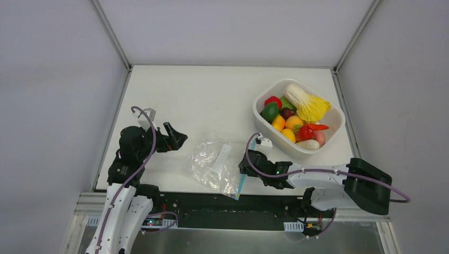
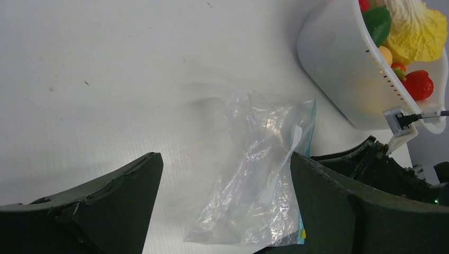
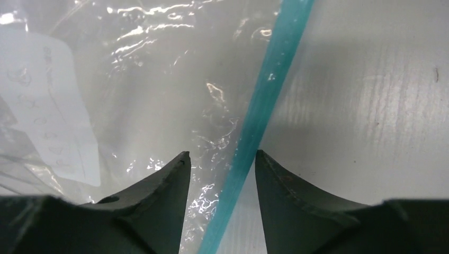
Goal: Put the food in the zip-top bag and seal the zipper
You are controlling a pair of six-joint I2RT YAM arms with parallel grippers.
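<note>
Zip-top bag point(image 1: 214, 165) lies flat and crumpled near front edge of table point(image 1: 201, 95), between arms. Right gripper point(image 3: 221, 156) low at bag's right edge, fingers slightly apart, straddling teal zipper point(image 3: 265, 100), not pinching it. Left gripper point(image 2: 223, 156) spread wide left of bag, holding nothing. Food point(image 1: 294, 123) all piled in white tub point(image 1: 275, 142) just beyond right gripper

One zip-top bag point(image 1: 214, 164) with one zipper point(image 1: 242, 185) lies on the desk. One white tub point(image 1: 296, 151) holds about a dozen food pieces point(image 1: 294, 123), piled too closely for an exact count. Two grippers: left gripper point(image 1: 173, 137), right gripper point(image 1: 243, 168).
</note>
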